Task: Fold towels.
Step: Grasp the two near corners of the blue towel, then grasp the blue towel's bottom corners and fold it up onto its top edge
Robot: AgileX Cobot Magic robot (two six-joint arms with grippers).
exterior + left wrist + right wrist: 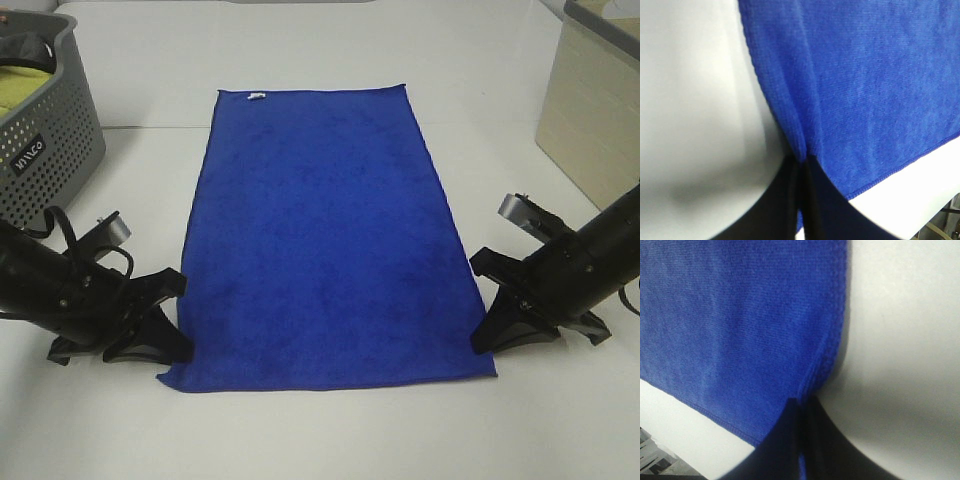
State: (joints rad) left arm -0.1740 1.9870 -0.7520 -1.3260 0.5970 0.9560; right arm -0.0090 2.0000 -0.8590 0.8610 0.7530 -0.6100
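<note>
- The left claw (176,335) is closed, its tips nipping the long edge of the towel (320,240).
- The towel lies flat between both claws. It looks light, limp and fuzzy, so it will likely sag; grips near the corners suit it best.
- The right claw (486,335) is closed, pinching the opposite edge.

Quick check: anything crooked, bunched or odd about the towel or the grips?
Nothing stands out. The blue towel lies flat on the table, white tag at its far edge. The left gripper and right gripper each pinch a side edge near a near corner, puckering it only slightly.
</note>
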